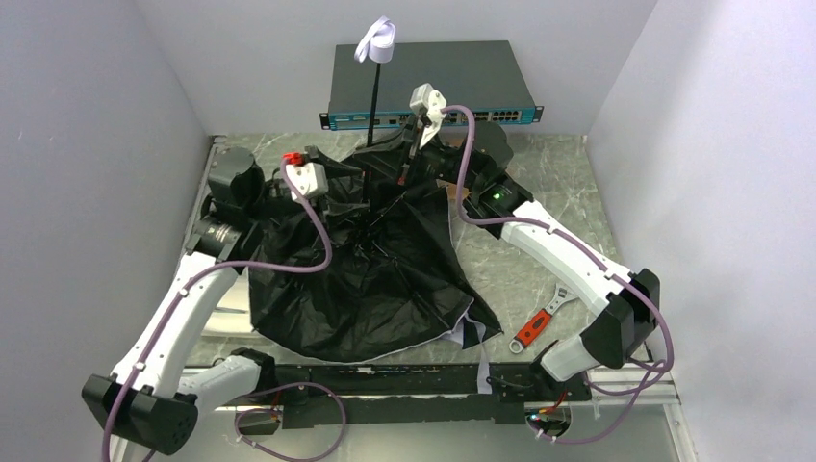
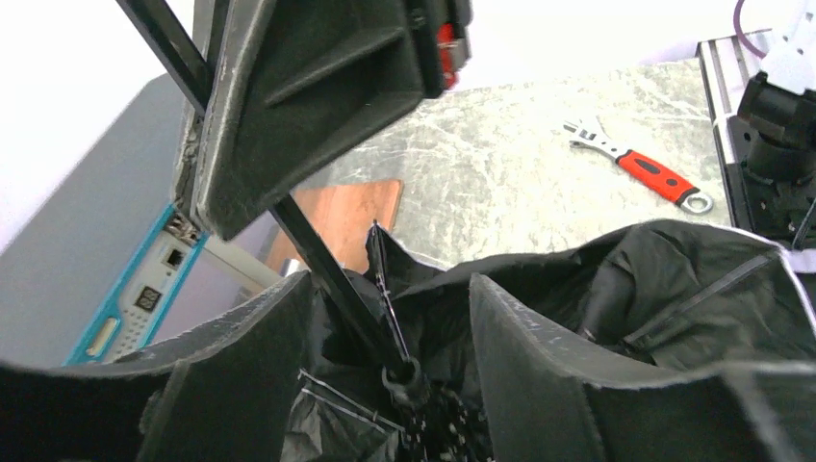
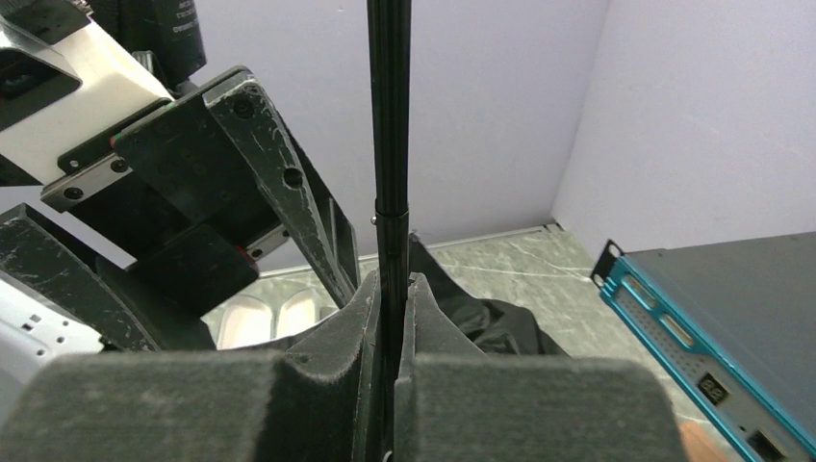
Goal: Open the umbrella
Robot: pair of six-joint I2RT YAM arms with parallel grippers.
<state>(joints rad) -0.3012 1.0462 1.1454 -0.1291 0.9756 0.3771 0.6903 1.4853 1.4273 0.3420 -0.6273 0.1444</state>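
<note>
Black crinkly canopy (image 1: 318, 308) of the umbrella (image 1: 385, 289) sprawls limp over the table (image 1: 548, 250). Its shaft (image 1: 373, 125) stands upright from the middle, with the pale handle (image 1: 375, 43) on top. Left of the shaft, the left gripper (image 2: 387, 284) is released, jaws either side of the shaft and not closed on it. I judge it is placed to take the runner (image 2: 404, 373) and push it up. Right of the shaft, the right gripper (image 3: 390, 289) is clenched on it, likely to steady it upright. There is free room above the shaft. The network switch (image 1: 428, 82) sits close behind it and walls flank both sides, so spreading ribs may brush them. Far right of the shaft lies a red-handled wrench (image 1: 534, 327).
</note>
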